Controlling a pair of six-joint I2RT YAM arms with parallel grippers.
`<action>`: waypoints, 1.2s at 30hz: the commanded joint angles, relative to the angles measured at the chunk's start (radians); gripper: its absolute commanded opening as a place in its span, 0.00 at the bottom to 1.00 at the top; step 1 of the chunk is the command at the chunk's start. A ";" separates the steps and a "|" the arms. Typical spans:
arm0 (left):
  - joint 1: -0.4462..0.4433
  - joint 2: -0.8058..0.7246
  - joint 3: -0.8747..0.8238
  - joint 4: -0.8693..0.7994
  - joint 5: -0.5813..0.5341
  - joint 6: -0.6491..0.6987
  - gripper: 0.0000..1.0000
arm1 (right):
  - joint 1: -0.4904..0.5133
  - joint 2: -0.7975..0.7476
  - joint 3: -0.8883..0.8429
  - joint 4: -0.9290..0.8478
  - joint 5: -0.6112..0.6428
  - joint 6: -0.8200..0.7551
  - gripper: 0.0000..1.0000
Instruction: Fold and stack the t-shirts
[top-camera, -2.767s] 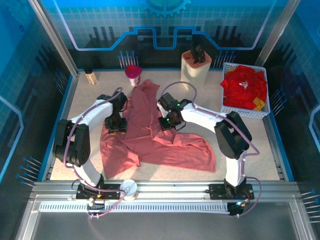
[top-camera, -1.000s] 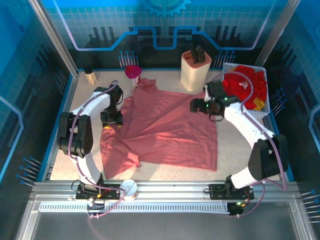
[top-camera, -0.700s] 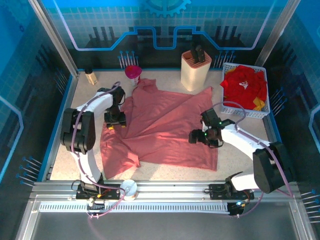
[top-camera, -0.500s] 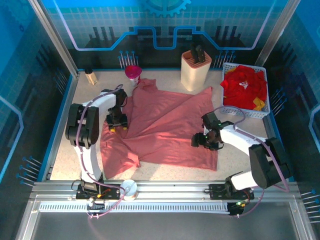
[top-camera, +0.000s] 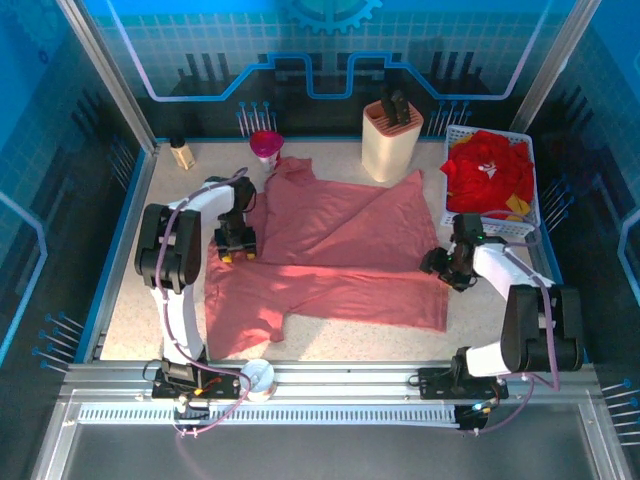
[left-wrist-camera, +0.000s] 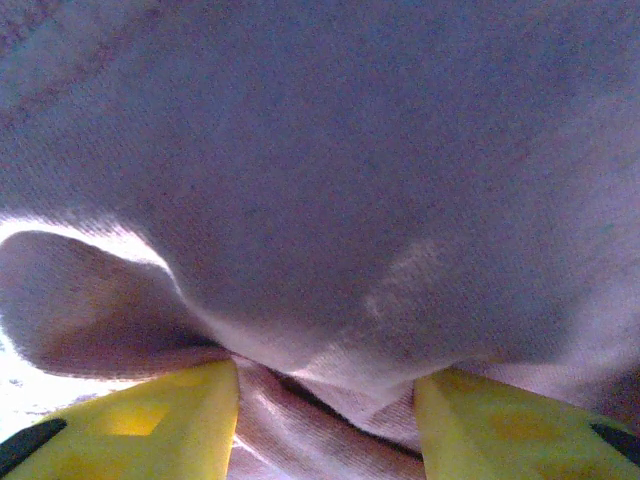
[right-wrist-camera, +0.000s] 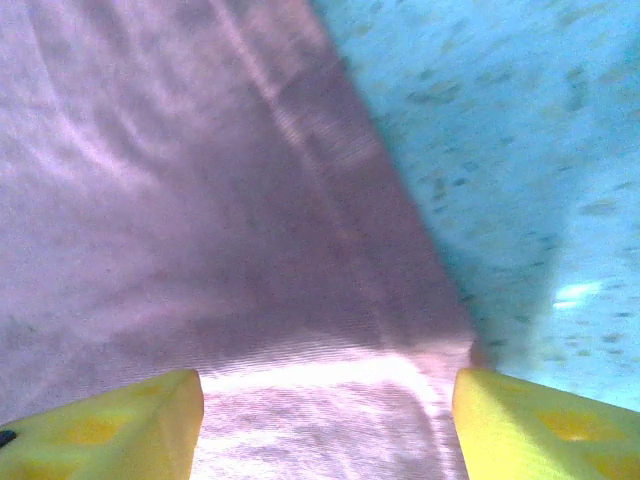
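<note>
My left gripper (top-camera: 231, 250) is part open on the pink t-shirt (top-camera: 330, 262) mid-left; my right gripper (top-camera: 447, 270) hangs open over its right edge.

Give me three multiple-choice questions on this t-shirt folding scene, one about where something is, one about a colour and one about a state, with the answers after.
1. Where does the white mesh basket of red t-shirts stand?
A. far right corner of the table
B. near left corner
C. table centre

2. What colour is the spread t-shirt?
A. yellow
B. white
C. salmon-pink

3. How does the right pincer stand?
A. clamped on a cup
B. fingers apart over the spread t-shirt's edge
C. pressed shut in mid-air

Answers:
1. A, the top view shows the basket at the far right.
2. C, the cloth laid out between the arms is salmon-pink.
3. B, the right wrist view shows yellow fingers wide apart with the shirt's edge below.
</note>
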 joint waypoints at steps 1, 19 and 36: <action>-0.005 0.009 0.024 -0.026 0.002 -0.006 0.50 | -0.032 -0.052 -0.005 -0.054 0.028 -0.031 0.70; -0.032 -0.620 -0.369 -0.078 0.113 -0.186 0.52 | -0.021 -0.373 -0.069 -0.132 -0.189 -0.054 1.00; -0.367 -0.982 -0.792 -0.171 0.050 -0.754 0.53 | -0.027 -0.293 -0.133 -0.103 -0.184 -0.032 1.00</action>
